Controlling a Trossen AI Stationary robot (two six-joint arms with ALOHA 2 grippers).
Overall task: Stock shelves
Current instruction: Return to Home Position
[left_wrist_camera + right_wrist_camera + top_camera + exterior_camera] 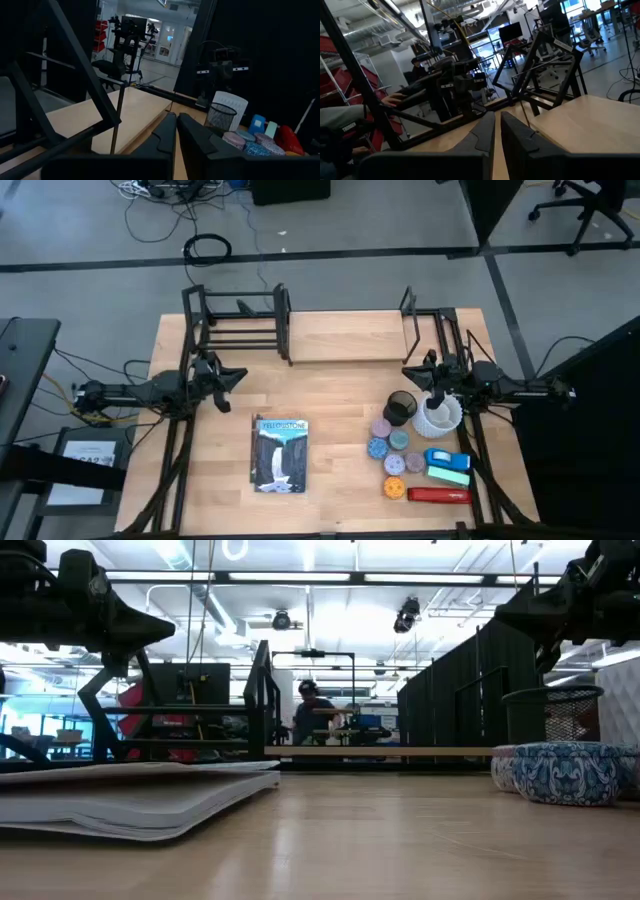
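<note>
The shelves [300, 330] stand at the table's far edge: a black barred rack on the left joined to a pale wooden board [345, 338] with black upright ends. A Yellowstone book [281, 455] lies flat near the table's middle. At the right stand a black mesh cup [400, 406], a white holder [440, 415], several round patterned tins [390, 445], blue and green items [447, 465] and a red stapler [438, 495]. My left gripper [238, 375] hovers shut left of centre. My right gripper [408, 370] hovers shut above the white holder's far side. Both are empty.
Bare tabletop [340, 395] lies between the two grippers and in front of the shelf board. The book takes the near middle, the small goods the near right. Arm frames run along both table sides. A person sits far behind the table in the low view [310, 715].
</note>
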